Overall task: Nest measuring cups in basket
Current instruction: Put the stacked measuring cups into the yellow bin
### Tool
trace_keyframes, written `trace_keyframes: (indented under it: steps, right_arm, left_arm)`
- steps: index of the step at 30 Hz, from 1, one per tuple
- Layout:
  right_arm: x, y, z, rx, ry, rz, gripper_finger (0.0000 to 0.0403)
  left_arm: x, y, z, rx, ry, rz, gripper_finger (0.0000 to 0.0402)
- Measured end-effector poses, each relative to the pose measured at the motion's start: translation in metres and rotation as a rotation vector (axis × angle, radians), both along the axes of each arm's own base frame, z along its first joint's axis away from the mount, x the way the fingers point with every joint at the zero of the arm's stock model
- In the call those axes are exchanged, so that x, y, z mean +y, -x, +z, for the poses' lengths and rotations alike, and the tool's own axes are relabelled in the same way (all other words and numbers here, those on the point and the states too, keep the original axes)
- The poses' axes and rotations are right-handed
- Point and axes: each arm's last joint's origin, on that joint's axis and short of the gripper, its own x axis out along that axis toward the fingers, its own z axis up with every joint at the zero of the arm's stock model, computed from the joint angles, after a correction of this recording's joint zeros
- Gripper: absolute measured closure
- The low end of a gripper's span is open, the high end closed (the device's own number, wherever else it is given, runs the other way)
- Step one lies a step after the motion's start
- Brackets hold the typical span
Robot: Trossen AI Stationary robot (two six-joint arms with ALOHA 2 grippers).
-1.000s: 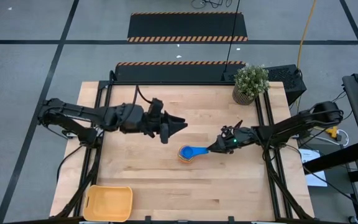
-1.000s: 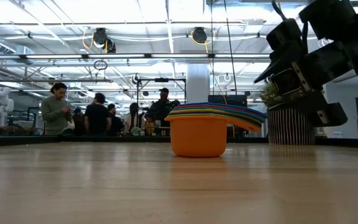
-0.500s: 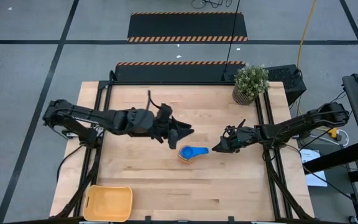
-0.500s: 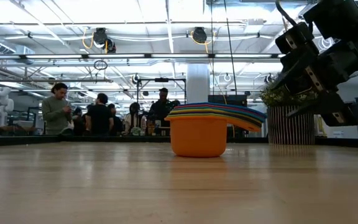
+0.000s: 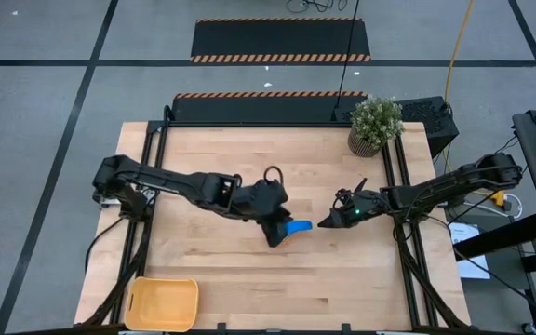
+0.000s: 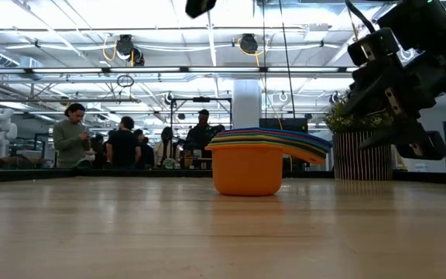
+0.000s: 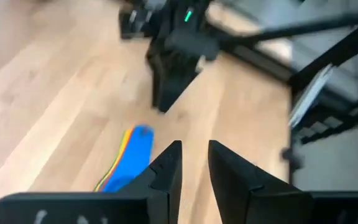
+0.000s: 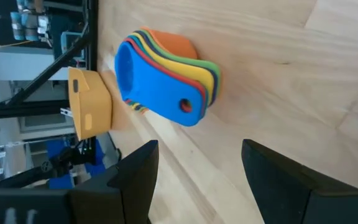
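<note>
The measuring cups [image 5: 298, 225] are nested in one stack mid-table. The orange cup [image 6: 246, 172] is at the bottom and stands on the wood. The coloured handles [image 8: 191, 93] fan out toward the table's right, the blue one [image 7: 132, 155] on top. My left gripper [image 5: 279, 234] hovers above the stack, pointing down, its fingers a narrow gap apart [image 7: 194, 163]. Only its tip [image 6: 200, 6] shows high in the low view. My right gripper [image 5: 327, 222] is open [image 8: 197, 168], tilted down toward the table, just right of the handles. The yellow-orange basket [image 5: 163, 303] sits at the table's near left corner.
A potted plant [image 5: 375, 124] stands at the far right corner of the table. Black frame rails [image 5: 394, 177] run along the left and right edges. Bare wood lies between the stack and the basket [image 8: 89, 102]. People stand in the room beyond the table [image 6: 72, 136].
My left gripper has travelled toward the table's right and near edge, tipped downward, and now hangs over the cup stack. My right gripper has drawn back a little toward the right edge, away from the blue handle. The stack has stayed in place.
</note>
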Motion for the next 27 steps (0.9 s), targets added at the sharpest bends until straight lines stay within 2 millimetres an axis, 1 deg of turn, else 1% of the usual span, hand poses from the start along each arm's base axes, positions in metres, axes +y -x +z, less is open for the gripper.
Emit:
trace_keyframes:
  steps: [4, 6, 11, 15, 17, 20, 24, 27]
  right_arm:
    - [0.0, -0.002, -0.001, -0.007, 0.002, 0.0, 0.0179]
    - [0.0, -0.002, -0.002, -0.002, 0.003, 0.001, 0.0179]
    - [0.001, -0.009, -0.007, -0.016, -0.01, -0.005, 0.017]
    - [0.002, -0.016, -0.011, -0.042, -0.034, -0.018, 0.014]
    - [0.003, -0.019, -0.014, -0.043, -0.033, -0.022, 0.0123]
    - [0.003, -0.023, -0.017, -0.059, -0.026, -0.038, 0.0104]
    - [0.003, -0.028, -0.02, -0.087, -0.021, -0.037, 0.0097]
    - [0.003, -0.03, -0.024, -0.097, -0.009, -0.031, 0.0098]
  left_arm:
    - [-0.001, -0.002, -0.016, 0.094, -0.038, -0.02, 0.0333]
    - [-0.001, -0.005, -0.022, 0.114, -0.057, -0.04, 0.0338]
    - [-0.002, -0.013, -0.05, 0.195, -0.113, -0.085, 0.0346]
    - [-0.001, -0.015, -0.063, 0.209, -0.082, -0.088, 0.0346]
    - [-0.001, -0.012, -0.069, 0.254, -0.085, -0.088, 0.0346]
    - [0.0, -0.012, -0.076, 0.26, -0.087, -0.091, 0.0346]
    - [0.003, -0.007, -0.095, 0.314, -0.072, -0.092, 0.0346]
    - [0.004, -0.006, -0.106, 0.314, -0.001, -0.112, 0.0346]
